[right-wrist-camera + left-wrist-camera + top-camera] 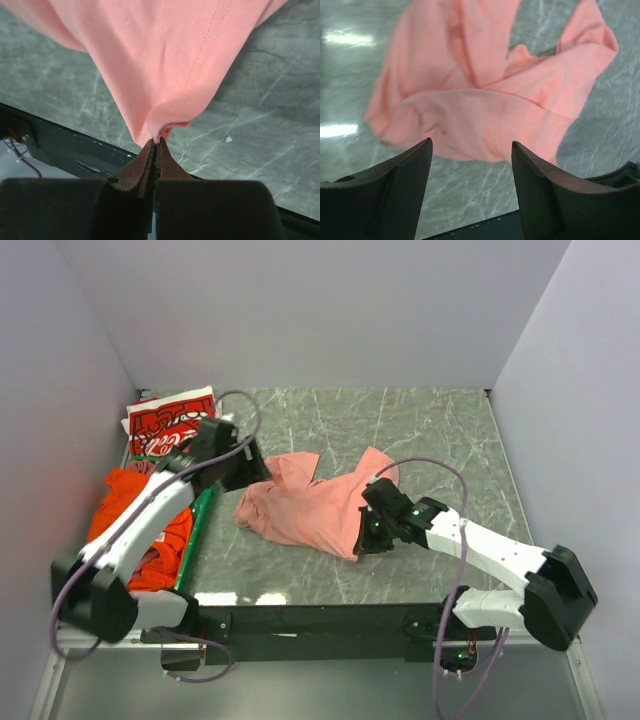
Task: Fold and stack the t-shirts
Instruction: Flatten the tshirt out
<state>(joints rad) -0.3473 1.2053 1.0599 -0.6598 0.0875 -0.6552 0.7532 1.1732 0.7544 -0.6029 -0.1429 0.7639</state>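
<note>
In the middle of the surface [430, 440] lies the pink t-shirt [305, 508]. It is all bunched up and not flat yet. My right claw [156, 145] is pressed together on a small fold of it, at the shirt's near right side. The cloth pulls into a point where I pinch it. My left claw [470, 145] is spread wide with nothing in it. It hangs over the far left part of the shirt, close by, and does not seem to touch it.

The shirt is soft and light. It will flop and bend any way I pull it. One pinch just makes it droop, so I think it needs two holds far apart, at the hem or the shoulders, to pull it flat. A thin edge is best to grab, because a thick lump may slip out.

At the far left corner sits the red t-shirt [170, 425] with white print, and it looks folded. The orange t-shirt [130, 505] lies by the left edge, at the green crate [200, 525]. I cannot tell if it is inside. I think folding the pink one has hardly begun.
</note>
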